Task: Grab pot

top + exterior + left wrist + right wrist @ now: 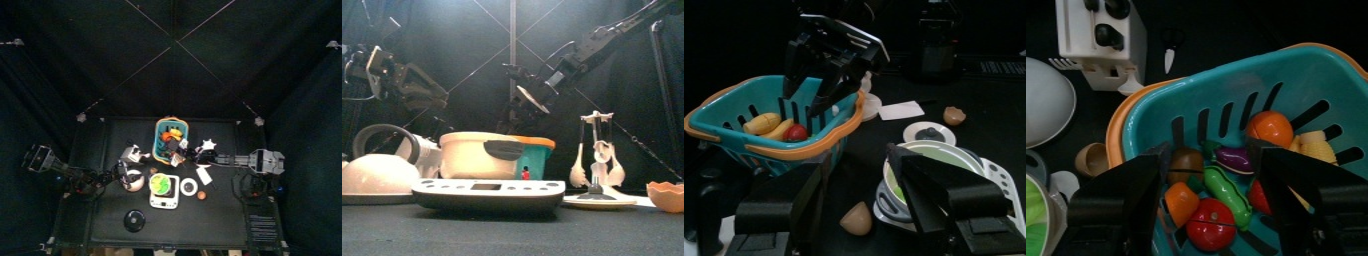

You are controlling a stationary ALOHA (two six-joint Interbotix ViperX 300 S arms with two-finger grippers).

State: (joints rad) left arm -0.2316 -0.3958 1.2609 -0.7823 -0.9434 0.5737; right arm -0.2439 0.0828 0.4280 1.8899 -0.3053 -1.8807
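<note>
Evidently hardly begun, judging by the black table (94,225) as laid out: nothing lifted, nothing gripped, nothing touched by either arm. Largest among the things there, a teal basket (492,155) with an orange rim near the middle, full of toy vegetables and no part of the job. Next in bulk, the pot: a pale, open vessel with grey side handles, resting on the scale just in front of the basket and quite untouched. In front of the basket, a flat white kitchen scale (489,193). Poised over the basket, apart from the pot, the right gripper (1213,155), spread almost as wide as possible and holding nothing. Slightly higher and nearer the left side of the table, the left gripper (858,165), jaws parted too and likewise empty. Left to do, then, on this reading: nearly everything, namely bringing a gripper across to the pot, lining the jaws up on its handle or rim, closing, lifting. As for writing, none legible anywhere: no brand, no label, and nothing readable on the scale's dark front panel.
</note>
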